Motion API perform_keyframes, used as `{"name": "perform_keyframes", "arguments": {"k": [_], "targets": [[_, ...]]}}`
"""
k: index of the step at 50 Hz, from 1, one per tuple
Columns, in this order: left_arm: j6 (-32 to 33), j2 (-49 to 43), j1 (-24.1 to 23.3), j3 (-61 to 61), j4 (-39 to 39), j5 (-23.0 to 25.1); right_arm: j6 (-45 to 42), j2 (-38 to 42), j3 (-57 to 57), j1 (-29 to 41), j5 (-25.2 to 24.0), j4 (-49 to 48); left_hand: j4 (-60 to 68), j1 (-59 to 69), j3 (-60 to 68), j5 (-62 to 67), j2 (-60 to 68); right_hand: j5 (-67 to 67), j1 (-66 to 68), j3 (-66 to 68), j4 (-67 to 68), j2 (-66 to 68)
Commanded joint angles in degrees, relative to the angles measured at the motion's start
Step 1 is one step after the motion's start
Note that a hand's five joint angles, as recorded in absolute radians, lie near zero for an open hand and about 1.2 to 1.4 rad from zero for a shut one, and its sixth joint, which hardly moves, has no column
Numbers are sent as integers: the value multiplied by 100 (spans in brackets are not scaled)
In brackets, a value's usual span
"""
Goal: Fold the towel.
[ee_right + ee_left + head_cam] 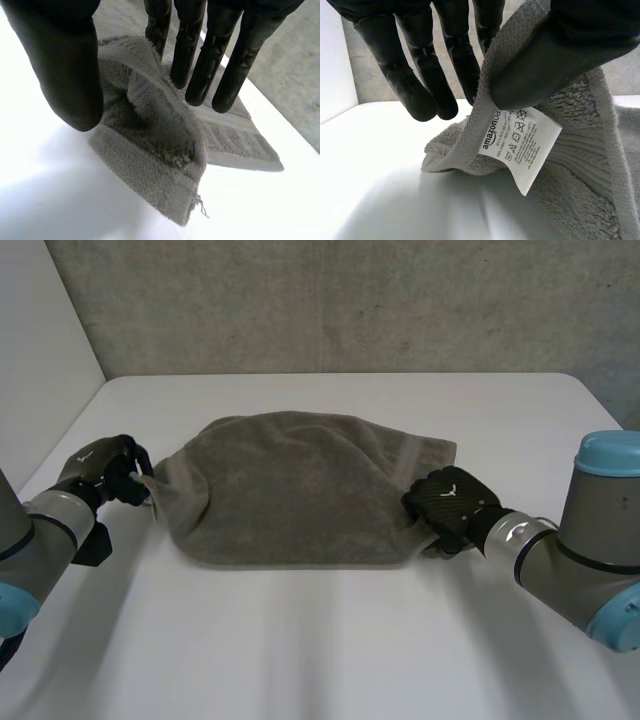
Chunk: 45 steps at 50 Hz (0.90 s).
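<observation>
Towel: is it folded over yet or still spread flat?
Folded over once, loosely: the towel lies doubled, a lower layer's banded edge poking out near the right hand. The left hand pinches its other end.

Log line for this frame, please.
grey terry towel lying on white table; left hand pinches left end; right hand open at right end

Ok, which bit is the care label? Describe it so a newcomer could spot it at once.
Start at the grey towel on the white table and go to the end pinched by the left hand. At the tip of that hand's thumb, the care label hangs off the towel's hem. It is the one smooth white piece, printed with text and laundry symbols.
</observation>
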Motion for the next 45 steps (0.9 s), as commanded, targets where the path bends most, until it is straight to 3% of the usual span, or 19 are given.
{"name": "perform_keyframes", "arguments": {"k": [1, 14, 28, 31, 32, 33, 34, 39, 45], "targets": [[-18, -1, 197, -88, 1, 20, 659, -86, -58, -277, 103, -8, -682, -182, -734, -1527, -578, -186, -376, -360, -331, -402], [-18, 7, 329, -96, 1, 20, 1486, -227, -217, -655, 94, 168, -682, -182, -734, -1527, -578, -85, -275, -259, -230, -301], [-18, 16, 312, -184, 1, 20, 2286, 239, -603, -972, -2, 581, -682, -182, -734, -1527, -578, 33, -157, -142, -112, -183], [-18, 16, 303, -184, 1, 20, 2470, 327, -665, -998, -64, 687, -682, -182, -734, -1527, -578, 1160, 970, 985, 1015, 944], [-18, 16, 311, -184, 1, 20, 2522, 379, -691, -998, -107, 704, -682, -182, -734, -1527, -578, 2292, 2102, 2118, 2147, 2077], [-18, 16, 312, -184, 1, 20, 2523, 379, -691, -998, -108, 704, -682, -182, -734, -1527, -578, 2304, 2114, 2129, 2159, 2088], [-10, 16, 312, -184, -8, 29, 2575, 423, -726, -1007, -177, 731, -682, -182, -734, -1527, -578, 4269, 4079, 4094, 4124, 4053], [17, 148, 303, -132, -26, 29, 2497, 283, -876, -1104, -380, 1003, -682, -182, -734, -1527, -578, 4300, 4109, 4125, 4155, 4084], [17, 1104, 303, 237, -105, 29, 1954, -848, -1332, -1209, -345, 1267, -682, -182, -734, -1527, -578, 4300, 4109, 4125, 4155, 4084]]}}
